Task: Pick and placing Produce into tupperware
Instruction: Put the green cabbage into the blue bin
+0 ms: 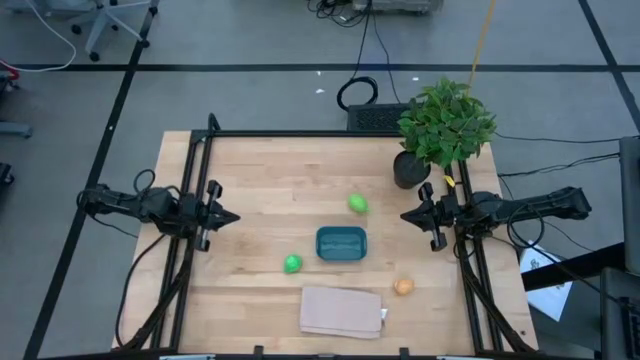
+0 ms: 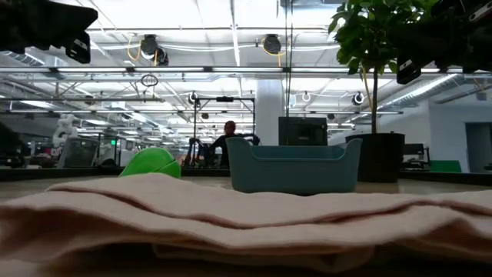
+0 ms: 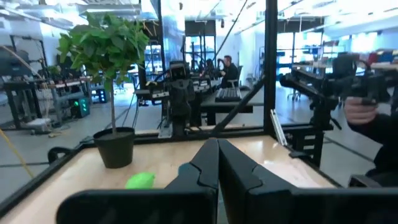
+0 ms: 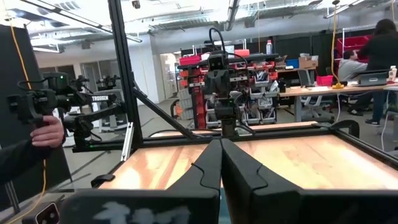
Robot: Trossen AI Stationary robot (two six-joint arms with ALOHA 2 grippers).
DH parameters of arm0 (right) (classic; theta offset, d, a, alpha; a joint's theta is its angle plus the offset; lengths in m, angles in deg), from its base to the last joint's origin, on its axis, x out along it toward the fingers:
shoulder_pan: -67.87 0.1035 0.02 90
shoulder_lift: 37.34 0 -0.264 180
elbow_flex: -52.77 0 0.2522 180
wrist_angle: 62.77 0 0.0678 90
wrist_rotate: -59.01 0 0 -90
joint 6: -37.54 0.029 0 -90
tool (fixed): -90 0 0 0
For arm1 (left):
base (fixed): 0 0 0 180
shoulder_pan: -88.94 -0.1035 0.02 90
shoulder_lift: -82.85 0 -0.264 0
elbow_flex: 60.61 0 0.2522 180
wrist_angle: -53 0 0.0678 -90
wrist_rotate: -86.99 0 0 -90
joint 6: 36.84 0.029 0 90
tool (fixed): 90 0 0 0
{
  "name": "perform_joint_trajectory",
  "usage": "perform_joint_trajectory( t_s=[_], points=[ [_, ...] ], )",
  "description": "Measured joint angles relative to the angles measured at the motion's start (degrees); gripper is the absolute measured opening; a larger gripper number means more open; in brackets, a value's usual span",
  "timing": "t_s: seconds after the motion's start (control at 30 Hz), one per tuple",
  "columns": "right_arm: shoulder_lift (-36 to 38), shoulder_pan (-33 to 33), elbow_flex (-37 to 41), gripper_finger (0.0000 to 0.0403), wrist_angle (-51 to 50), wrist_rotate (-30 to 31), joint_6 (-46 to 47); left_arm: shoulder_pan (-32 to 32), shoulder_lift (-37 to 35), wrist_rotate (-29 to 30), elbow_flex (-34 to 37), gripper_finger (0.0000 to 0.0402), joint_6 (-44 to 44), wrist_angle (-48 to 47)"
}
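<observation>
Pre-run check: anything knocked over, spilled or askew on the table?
Nothing stands out. The teal-blue plastic tupperware sits upright and empty; the three small toy fruits, pale yellow-green, bright green and orange, lie apart on the wooden table. The potted plant stands upright.

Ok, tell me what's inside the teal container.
From above, the teal container shows only its bare floor, no fruit. In the low view its front wall hides the interior.
</observation>
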State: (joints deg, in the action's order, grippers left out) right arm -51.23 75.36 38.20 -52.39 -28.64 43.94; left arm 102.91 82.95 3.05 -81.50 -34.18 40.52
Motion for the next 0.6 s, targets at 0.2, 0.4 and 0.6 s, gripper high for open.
perform_joint_trajectory(
  t_s=[0.2, 0.4, 0.6],
  points=[
    [0.0, 0.0, 0.0, 0.0000, 1.5, 0.0, 0.0, 0.0, 0.0, 1.5, 0.0, 0.0003, -3.3, 1.9],
    [-0.1, 0.0, 0.0, 0.0000, 0.9, -0.4, -1.1, 0.0, 2.6, 4.3, 0.0, 0.0003, -5.1, 0.3],
    [-3.0, 1.4, 0.0, 0.0000, 1.0, -2.3, -2.0, 0.0, 7.4, 4.5, 0.0, 0.0003, -2.0, 1.0]
  ],
)
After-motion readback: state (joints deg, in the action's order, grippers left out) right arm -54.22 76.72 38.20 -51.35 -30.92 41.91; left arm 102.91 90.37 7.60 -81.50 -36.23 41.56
